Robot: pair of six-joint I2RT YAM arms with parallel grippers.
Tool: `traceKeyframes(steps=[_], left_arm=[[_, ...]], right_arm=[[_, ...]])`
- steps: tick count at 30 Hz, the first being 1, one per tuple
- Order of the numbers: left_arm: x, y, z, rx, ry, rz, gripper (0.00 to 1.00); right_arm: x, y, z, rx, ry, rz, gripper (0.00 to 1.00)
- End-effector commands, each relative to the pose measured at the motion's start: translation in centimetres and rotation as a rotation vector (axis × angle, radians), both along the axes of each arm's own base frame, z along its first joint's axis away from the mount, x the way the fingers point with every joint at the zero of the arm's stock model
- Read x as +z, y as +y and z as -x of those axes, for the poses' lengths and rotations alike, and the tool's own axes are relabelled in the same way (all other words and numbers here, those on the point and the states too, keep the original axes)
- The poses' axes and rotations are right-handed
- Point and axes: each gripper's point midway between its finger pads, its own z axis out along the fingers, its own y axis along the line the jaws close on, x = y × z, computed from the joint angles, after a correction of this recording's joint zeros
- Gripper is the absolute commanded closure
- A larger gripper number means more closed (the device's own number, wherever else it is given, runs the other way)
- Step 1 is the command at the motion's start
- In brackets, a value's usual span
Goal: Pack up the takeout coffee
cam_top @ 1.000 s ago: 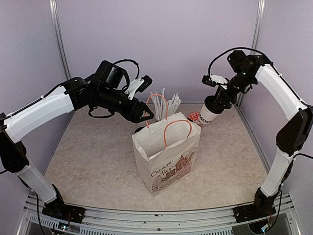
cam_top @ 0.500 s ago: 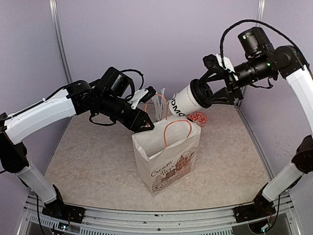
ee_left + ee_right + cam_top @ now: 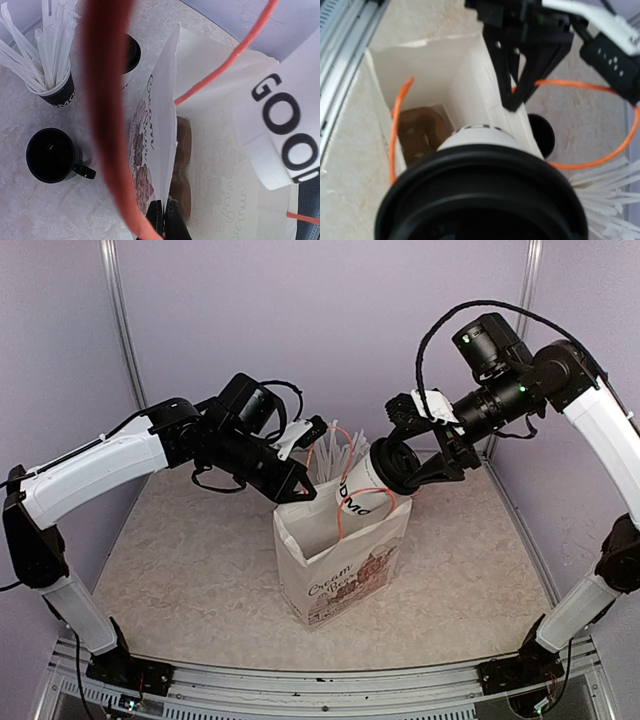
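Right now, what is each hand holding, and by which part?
The right hand grips a cup by its top end; the left hand pinches the bag's rim.

Pale lavender walls (image 3: 330, 320) close the far side and both flanks, with thin metal posts (image 3: 120, 320) at the far corners. The marbled beige bench (image 3: 200, 560) ends at a near aluminium rail (image 3: 320, 680).

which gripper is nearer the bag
Left. The left gripper pinches the bag at its rim; the right gripper holds a cup over its mouth.
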Motion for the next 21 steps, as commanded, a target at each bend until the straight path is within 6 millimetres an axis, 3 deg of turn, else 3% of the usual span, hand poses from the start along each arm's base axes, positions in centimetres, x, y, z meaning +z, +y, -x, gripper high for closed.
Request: traceKeyframes(steps=[1,11,16,21], left_arm=[[0.9,-0.6,0.3,-0.066,-0.043,-0.007,1.0],[2.0,-1.4,1.4,-0.18,-0.086,-0.005,1.0],[1.7,-1.2,1.0,-0.176,-0.108,-0.049,1.0],[0.3,-0.7,0.7,-0.17,-0.103,-0.1,1.0]], right_arm=[[-1.4,1.1,-1.8,-0.035,-0.031,0.046,0.46],[-4.2,3.4,-1.4,0.013,-0.02,0.134,0.48],[-2.8,3.6,-1.0,0.02,-0.034,0.117,0.49],[-0.9,2.6,-1.0,-0.021,-0.091,0.09,0.5]])
